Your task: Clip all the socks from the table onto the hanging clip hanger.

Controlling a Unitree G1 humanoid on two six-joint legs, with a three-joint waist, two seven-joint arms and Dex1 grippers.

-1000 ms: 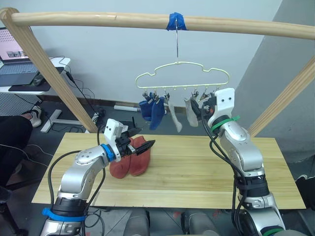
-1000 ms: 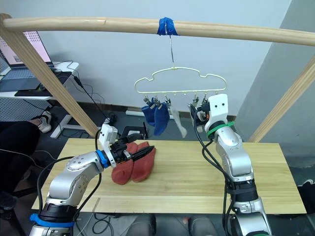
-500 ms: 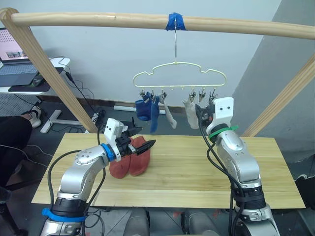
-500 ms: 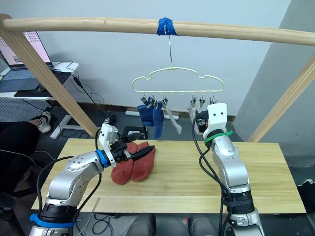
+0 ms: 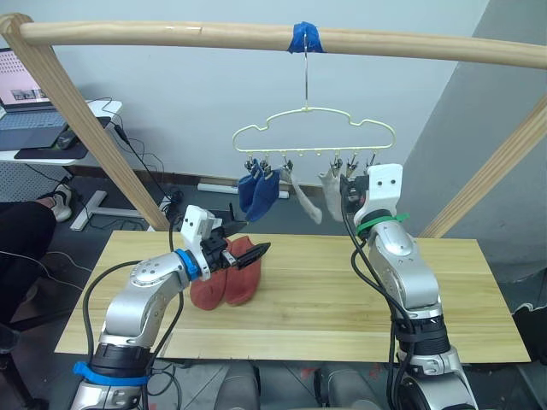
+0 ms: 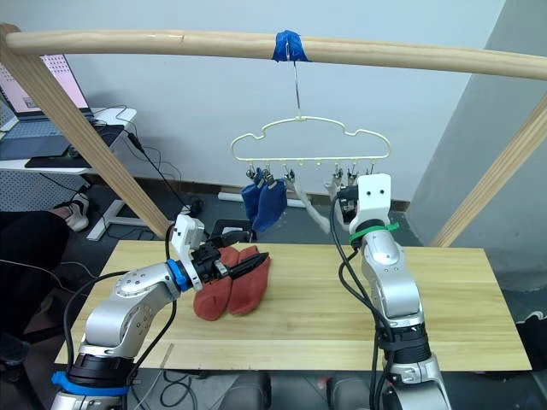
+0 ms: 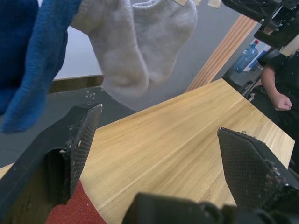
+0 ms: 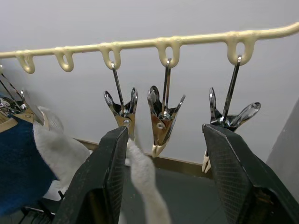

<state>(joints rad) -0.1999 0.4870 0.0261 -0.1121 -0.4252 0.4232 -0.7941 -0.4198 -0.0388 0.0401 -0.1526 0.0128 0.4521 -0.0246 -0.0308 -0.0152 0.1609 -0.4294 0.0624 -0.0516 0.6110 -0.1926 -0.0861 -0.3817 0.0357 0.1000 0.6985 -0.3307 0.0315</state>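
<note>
1. Left eye view, left part of the frame: the left pincer (image 5: 244, 254) is opened wide just above the two rust-red socks (image 5: 226, 278), which lie side by side on the bench (image 5: 342, 299). It holds nothing.
2. Centre of the frame: the clip hanger (image 5: 314, 135) hangs by its hook from the wooden pole (image 5: 171, 34) at the blue tape (image 5: 305, 38). The two blue socks (image 5: 256, 195) and two light grey socks (image 5: 308, 201) are already clipped on it.
3. Right of centre: the right pincer (image 8: 163, 154) is raised under the right clips (image 8: 161, 112), partly open and empty.
4. To do this step well, I think the left pincer should go down and pinch only one rust-red sock near its cuff, so the edge stays free for a clip. The right pincer should wait near an empty clip.
5. Compared with half a second ago, the hanger has swung a little to the right and the hanging socks moved with it. The right arm is slightly lower and nearer the centre. The left arm has not moved.
</note>
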